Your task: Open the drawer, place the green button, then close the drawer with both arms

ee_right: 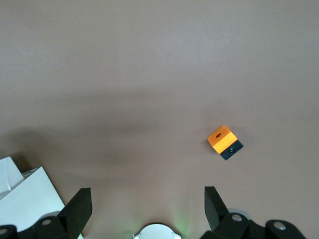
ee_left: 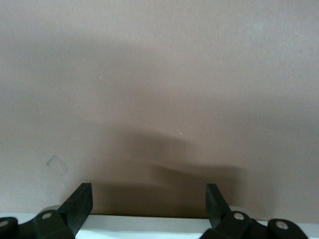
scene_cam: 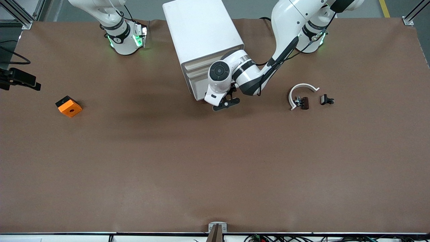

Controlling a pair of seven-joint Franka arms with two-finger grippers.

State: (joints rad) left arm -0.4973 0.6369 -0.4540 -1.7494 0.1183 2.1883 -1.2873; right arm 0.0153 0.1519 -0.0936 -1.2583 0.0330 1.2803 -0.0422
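Fingers apart: left gripper (ee_left: 149,204) at drawer (scene_cam: 198,92) | right gripper (ee_right: 148,206) apart, waiting

1 cabinet (scene_cam: 201,30), 1 orange block (scene_cam: 69,106), 1 white ring piece (scene_cam: 301,90), 2 black clips (scene_cam: 327,99), 2 arms (scene_cam: 285,37)

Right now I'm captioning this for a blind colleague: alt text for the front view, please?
The left gripper, open, sits low in front of the white drawer cabinet, the bottom drawer partly open. An orange block lies toward the right arm's end; a white curved piece and black clips toward the left arm's.
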